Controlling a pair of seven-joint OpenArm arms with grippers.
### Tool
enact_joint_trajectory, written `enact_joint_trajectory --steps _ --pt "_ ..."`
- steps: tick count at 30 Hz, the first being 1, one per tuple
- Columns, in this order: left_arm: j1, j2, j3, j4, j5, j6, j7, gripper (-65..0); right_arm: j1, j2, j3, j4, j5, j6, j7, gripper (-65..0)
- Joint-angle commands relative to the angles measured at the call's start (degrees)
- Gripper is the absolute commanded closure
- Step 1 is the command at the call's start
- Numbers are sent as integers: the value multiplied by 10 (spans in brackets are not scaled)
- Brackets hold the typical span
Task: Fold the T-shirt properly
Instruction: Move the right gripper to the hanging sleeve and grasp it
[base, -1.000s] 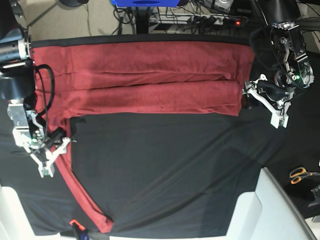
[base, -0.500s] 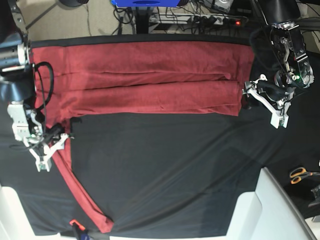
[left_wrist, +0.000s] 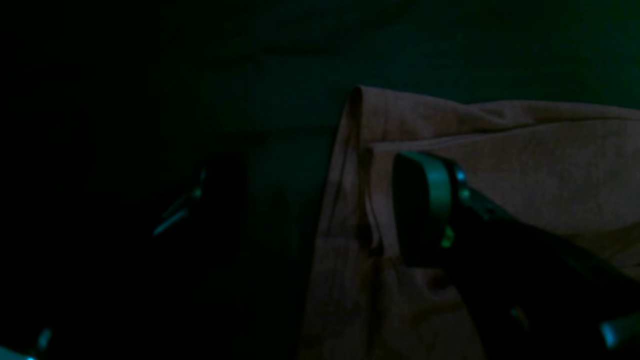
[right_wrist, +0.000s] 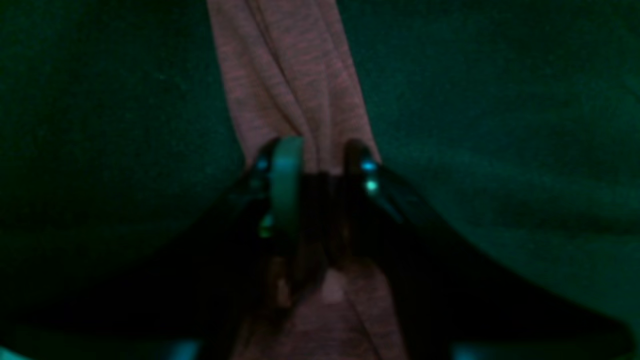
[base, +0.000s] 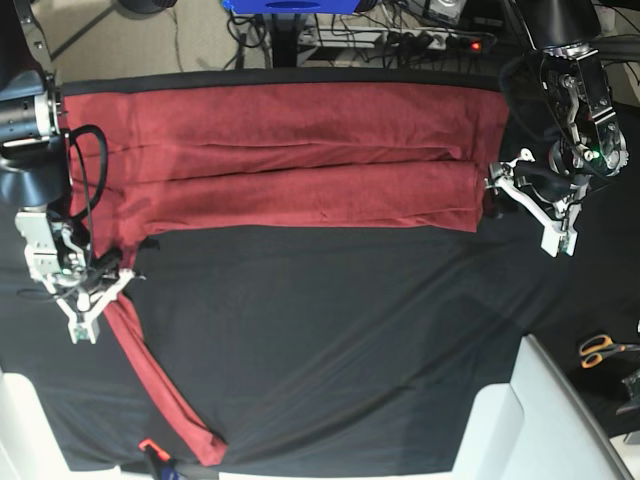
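Note:
The brick-red T-shirt (base: 300, 150) lies folded into a long band across the far part of the black cloth (base: 330, 330). One sleeve (base: 165, 385) runs down the left side toward the front edge. My right gripper (base: 108, 280) is at the top of that sleeve, its jaws closed in on the bunched fabric (right_wrist: 300, 90). At the band's right end, my left gripper (base: 492, 195) stands open. One of its fingers (left_wrist: 425, 200) hovers over the shirt's hemmed edge (left_wrist: 355, 165), and the other is off the fabric in the dark.
Orange-handled scissors (base: 600, 350) lie at the right edge, and a white surface (base: 545, 420) fills the front right corner. A small orange-tipped tool (base: 150, 447) sits at the front by the sleeve's end. Cables and a power strip (base: 430, 40) lie behind the table.
My right gripper has slid left and slightly back along the sleeve's top, and its jaws have narrowed onto the fabric. The sleeve's upper part shifted left with it. The left arm stayed put.

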Motion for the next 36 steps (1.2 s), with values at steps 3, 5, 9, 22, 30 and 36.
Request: enact_joint_trajectory --steps 3,5,9,22,30,36 --pt "-6 -9 -3 8 -5 -3 -10 -441 10 7 2 4 0 1 -8 -266" --pt "-7 -9 -3 8 -5 -3 -10 -441 10 7 2 4 1 1 -8 -290" --pt "-7 -9 -3 8 -5 -2 -10 -441 9 7 3 22 2 1 -8 -299" --pt "-22 -9 -3 -35 -5 -2 -11 -441 -13 11 71 165 0 1 -104 -299" --pt "-23 -8 -3 -34 -7 -2 -11 -441 -13 11 72 100 0 1 -59 -297" --pt "-22 -9 -3 -34 -5 -2 -11 -441 -5 8 72 74 0 1 -37 -294"
